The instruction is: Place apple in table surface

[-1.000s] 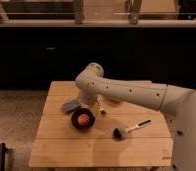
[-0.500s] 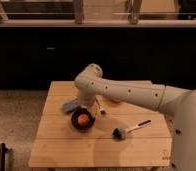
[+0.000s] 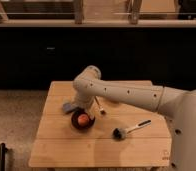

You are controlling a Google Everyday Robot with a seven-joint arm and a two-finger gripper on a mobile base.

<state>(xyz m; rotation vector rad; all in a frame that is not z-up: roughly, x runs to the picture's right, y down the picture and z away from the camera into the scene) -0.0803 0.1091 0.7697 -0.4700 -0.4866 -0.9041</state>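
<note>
On the table surface (image 3: 56, 150): dark bowl (image 3: 76, 125), apple (image 3: 82, 119) lying inside it. Gripper (image 3: 86, 109) just above the bowl; it is open and grips nothing. Brush (image 3: 126, 131) right of the bowl.

The pale arm's gripper (image 3: 85, 109) hangs just above the small round orange-red apple (image 3: 83, 119), which sits beneath it in a dark round bowl (image 3: 75, 124) on the light-wood plank table surface (image 3: 66, 150).

The apple (image 3: 83, 119) sits in a bowl (image 3: 77, 126) mid-table (image 3: 66, 150), with the gripper (image 3: 86, 111) just above it. A brush (image 3: 125, 131) lies to the bowl's right, and a pad (image 3: 68, 106) lies behind it to the left.
</note>
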